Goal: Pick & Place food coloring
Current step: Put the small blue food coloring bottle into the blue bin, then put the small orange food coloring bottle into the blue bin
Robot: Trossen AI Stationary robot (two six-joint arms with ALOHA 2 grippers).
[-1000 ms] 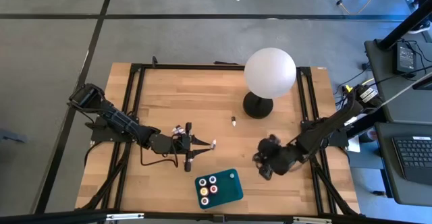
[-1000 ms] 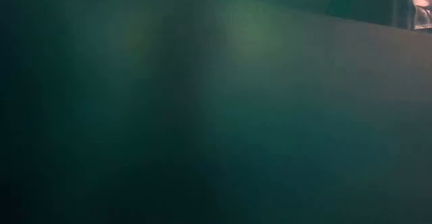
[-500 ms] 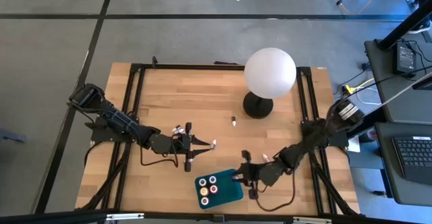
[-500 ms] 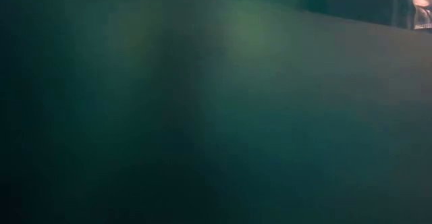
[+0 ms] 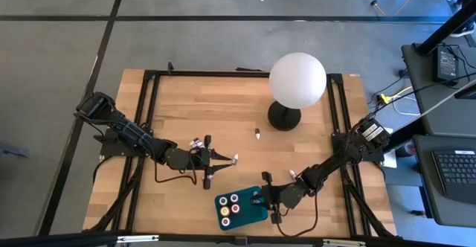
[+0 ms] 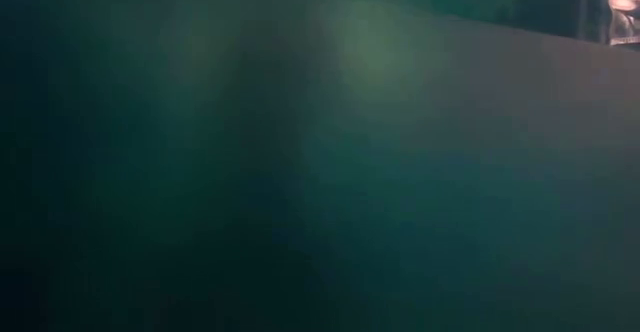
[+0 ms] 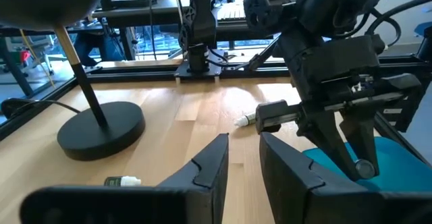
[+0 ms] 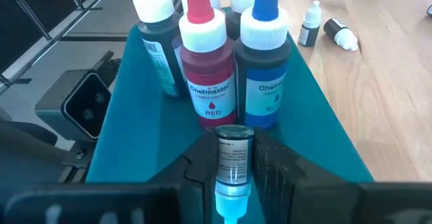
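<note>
I see a small clear bottle (image 8: 233,158) pinched between the fingers of my right gripper (image 8: 233,173), held over the open end of the teal tray (image 5: 256,211), on the side away from the bottles already standing there. In the right wrist view it hangs just in front of a red bottle (image 8: 208,82) and a blue bottle (image 8: 267,75), both labelled Chefmaster, with a purple-capped bottle (image 8: 159,42) beside them and more caps behind; all stand upright in the tray. From above they show as a cluster of round caps (image 5: 230,204) filling the tray's end nearest my left arm.

Beyond the tray, two tiny bottles (image 8: 326,27) sit close together on the wooden table (image 5: 223,113), one upright and one on its side. Another small bottle (image 5: 256,134) lies alone on the table between the tray and the lamp's black base (image 5: 283,116), with the white globe lamp (image 5: 297,79) over it.

My left gripper (image 5: 207,174) waits high over the table, just beside the tray, its fingers (image 7: 209,166) nearly pressed together around nothing.

The low view is filled by a blurred teal surface and I can make out nothing in it.
</note>
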